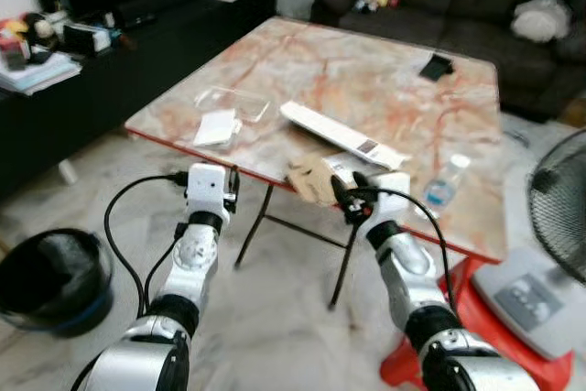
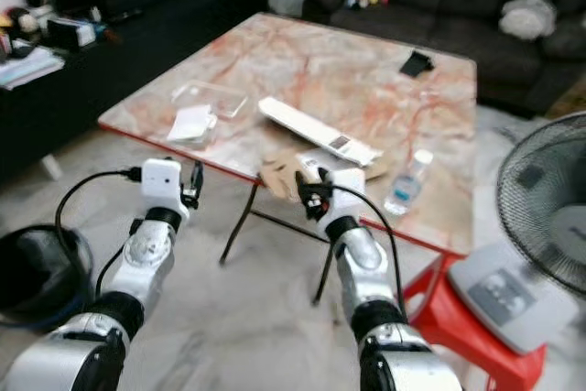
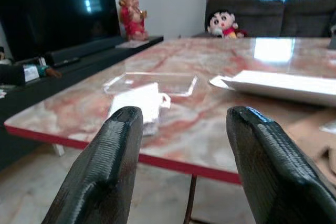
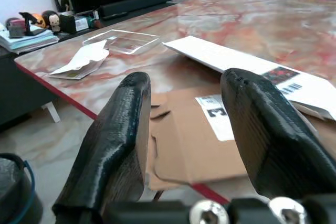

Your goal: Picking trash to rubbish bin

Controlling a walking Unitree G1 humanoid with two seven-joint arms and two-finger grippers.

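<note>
Trash on table (image 1: 385, 80): one cardboard piece (image 4: 191, 142), one bottle (image 1: 444, 185); both tools (image 4: 184, 124) (image 3: 181, 156) released.

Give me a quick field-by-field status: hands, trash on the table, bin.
left hand: open, raised just short of the table edge, facing the paper
right hand: open, at the table edge, facing the cardboard
cardboard: flat, overhanging the near edge
paper: crumpled, white, beside the clear lid
mailer: long, white, behind the cardboard
bottle: standing near the table's right edge
table: marble-patterned, red rim
bin: black, on the floor to the robot's left
held: nothing
</note>
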